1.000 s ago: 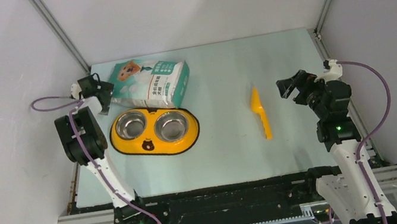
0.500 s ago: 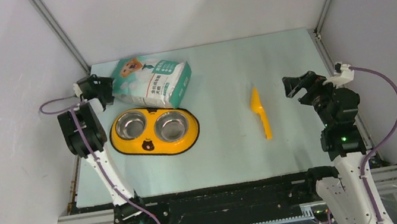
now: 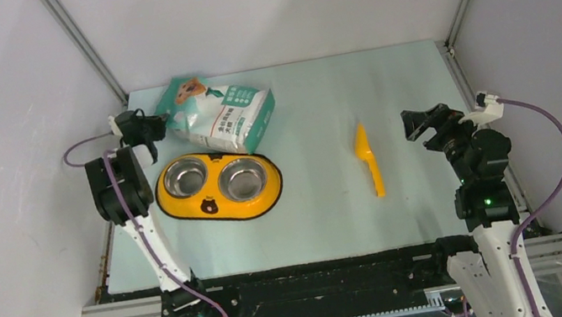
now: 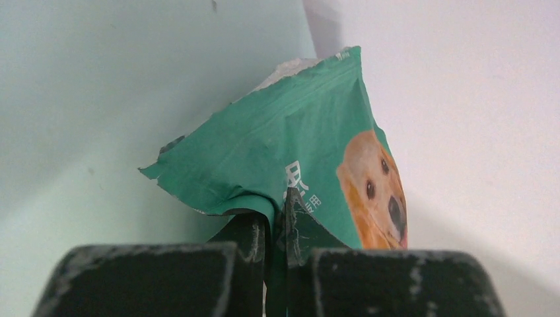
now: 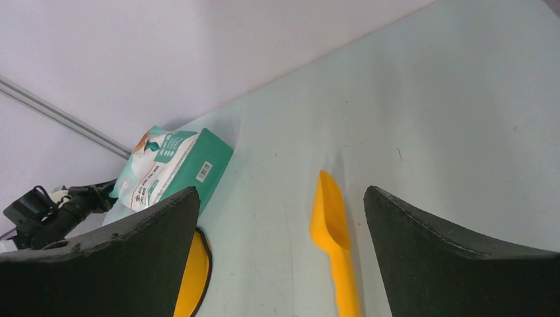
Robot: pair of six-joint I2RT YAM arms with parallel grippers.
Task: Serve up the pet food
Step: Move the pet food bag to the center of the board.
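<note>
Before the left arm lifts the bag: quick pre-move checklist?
1. Left hand shut on the bag at its torn top corner: ok.
2. Bag mouth actually open: cannot tell.
3. Any pet food in sight: not ok, none visible.
4. Yellow double bowl empty and uncovered: ok.
5. Right hand open, holding nothing: ok.
6. Orange scoop lying free, in front of the right hand: ok.

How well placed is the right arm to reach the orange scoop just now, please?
Probably yes: the open right gripper hangs close to the scoop, with nothing lying between them.
</note>
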